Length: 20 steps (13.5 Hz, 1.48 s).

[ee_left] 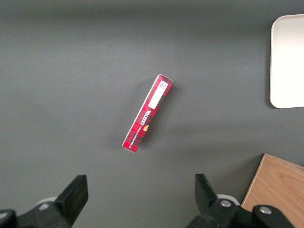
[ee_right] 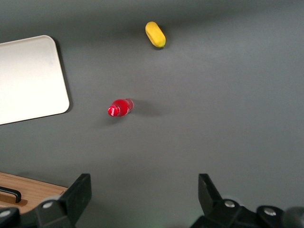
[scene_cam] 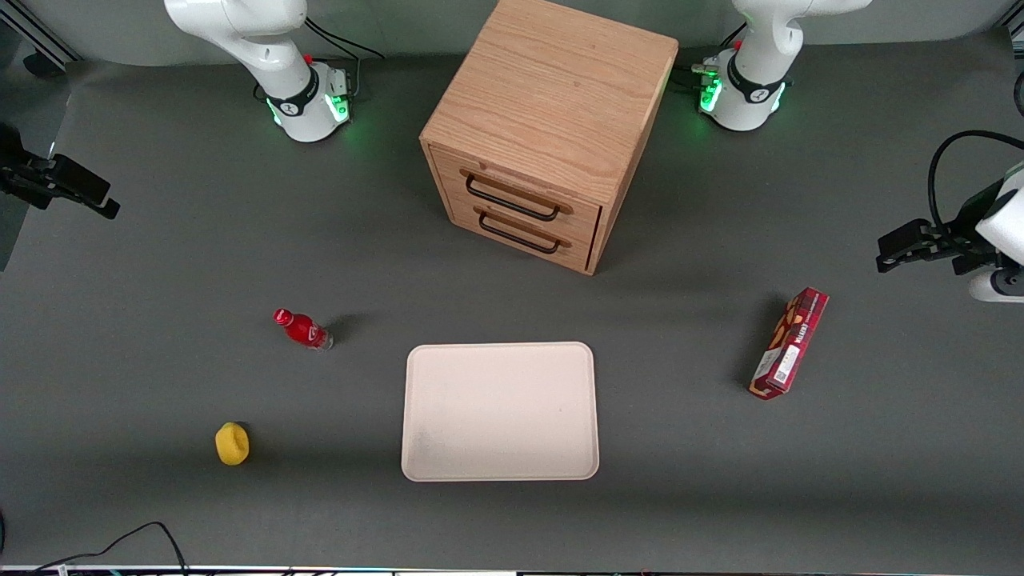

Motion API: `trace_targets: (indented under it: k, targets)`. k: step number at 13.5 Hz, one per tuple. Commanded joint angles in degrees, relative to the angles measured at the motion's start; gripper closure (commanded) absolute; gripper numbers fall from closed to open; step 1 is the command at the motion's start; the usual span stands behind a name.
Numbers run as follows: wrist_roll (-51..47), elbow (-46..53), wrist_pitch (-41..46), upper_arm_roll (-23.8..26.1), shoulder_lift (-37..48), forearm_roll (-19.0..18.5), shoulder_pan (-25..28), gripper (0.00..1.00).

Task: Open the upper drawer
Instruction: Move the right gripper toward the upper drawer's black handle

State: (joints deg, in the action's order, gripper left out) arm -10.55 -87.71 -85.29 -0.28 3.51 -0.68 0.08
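Front view: the wooden cabinet (scene_cam: 552, 128) stands on the counter (scene_cam: 160, 240), its upper drawer (scene_cam: 516, 196) flush and shut, above the lower drawer (scene_cam: 520, 232). The gripper (scene_cam: 88, 196) hovers well apart from the cabinet. Right wrist view: its jaws are spread wide above a red bottle (ee_right: 119, 107), near the cabinet's corner.

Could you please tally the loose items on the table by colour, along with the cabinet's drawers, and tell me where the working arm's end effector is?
Red: 2, the bottle and the snack box
Yellow: 1, the yellow object
Cream: 1, the tray
Wooden drawers: 2, the upper drawer and the lower drawer, both closed
Total: 6
The end effector hangs open above the table at the working arm's end.
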Motion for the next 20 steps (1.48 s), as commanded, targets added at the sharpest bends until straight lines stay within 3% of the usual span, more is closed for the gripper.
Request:
trace_targets:
  k: [1,5,9,11,14,17,20]
  targets:
    - [0.6,0.5,0.9,-0.7,-0.2,0.8,1.1,0.0]
    - [0.3,1.6,0.9,-0.4,-1.6,1.1,1.4,0.0]
    - [0.6,1.4,-0.3,5.1,-5.5,1.3,3.4,0.0]
    - [0.5,1.2,-0.1,7.0,-7.6,4.5,5.4,0.0]
    - [6.8,1.8,-1.1,17.3,-11.3,11.7,5.1,0.0]
    - [19.5,2.0,-9.0,25.0,-16.8,17.4,4.8,0.0]
    - [27.3,1.9,-17.2,31.6,-23.2,16.6,5.6,0.0]
